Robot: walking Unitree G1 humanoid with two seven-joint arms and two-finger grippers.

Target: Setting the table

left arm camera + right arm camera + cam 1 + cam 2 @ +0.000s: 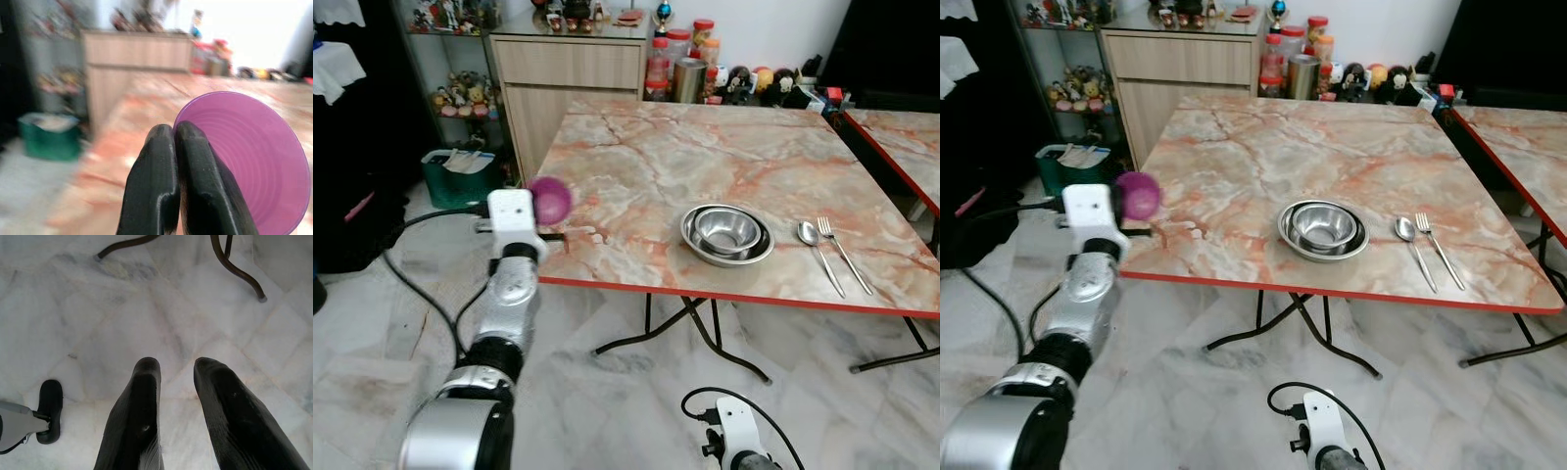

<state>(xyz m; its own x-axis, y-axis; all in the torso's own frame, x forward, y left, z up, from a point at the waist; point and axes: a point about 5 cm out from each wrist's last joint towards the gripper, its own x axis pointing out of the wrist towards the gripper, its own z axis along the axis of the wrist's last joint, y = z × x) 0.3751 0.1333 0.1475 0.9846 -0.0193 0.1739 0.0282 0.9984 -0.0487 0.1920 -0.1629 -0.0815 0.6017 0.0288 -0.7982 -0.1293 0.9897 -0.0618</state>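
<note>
Left arm raised at the left edge of the marble-patterned bench, its left gripper holding a purple cup by the rim. In the left wrist view the jaws are pressed together with the cup's wall pinched between them, and the cup's open mouth faces the camera. In the head views the cup sits just off the bench's near left corner, raised above bench height, clear of the surface.

Behind the arm, on the floor by a dark cabinet, stands a green bin holding papers. A wooden sideboard stands against the wall beyond the bench, with jars and a metal canister beside it and small figurines along the wall.

Near the middle of the bench's front half, two steel bowls are nested one inside the other. Just to their right lie a spoon and a fork, side by side and close together, handles pointing toward the red-edged front rim.

A second bench of the same pattern stands at far right.

Right gripper hangs low over the pale marble floor near the bench's folding legs, jaws slightly apart and holding nothing.
</note>
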